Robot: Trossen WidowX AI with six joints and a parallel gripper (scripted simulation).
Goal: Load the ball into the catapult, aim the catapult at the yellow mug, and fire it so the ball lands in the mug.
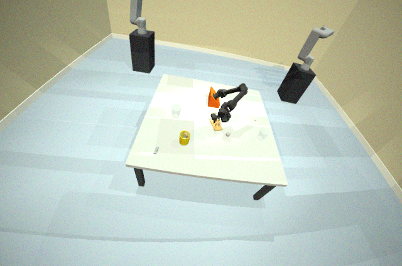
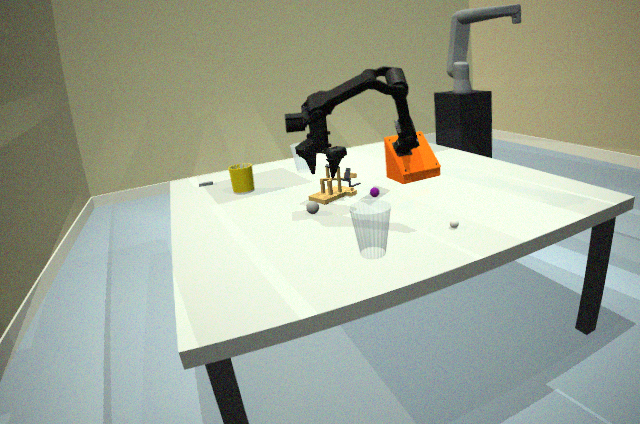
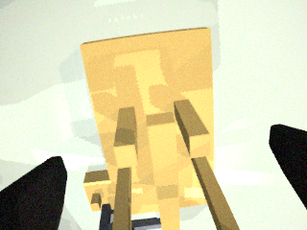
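Observation:
The wooden catapult stands near the middle of the table. My gripper is open and empty just above it, with one fingertip on each side of its posts in the wrist view. The yellow mug stands upright, apart from the catapult. A grey ball lies beside the catapult's base. A purple ball lies near its other end. A small whitish ball lies farther off. The frames do not tell which ball is meant.
One clear glass stands near a table edge, another beyond the catapult. The orange stand is at my arm's base. A small grey block lies past the mug.

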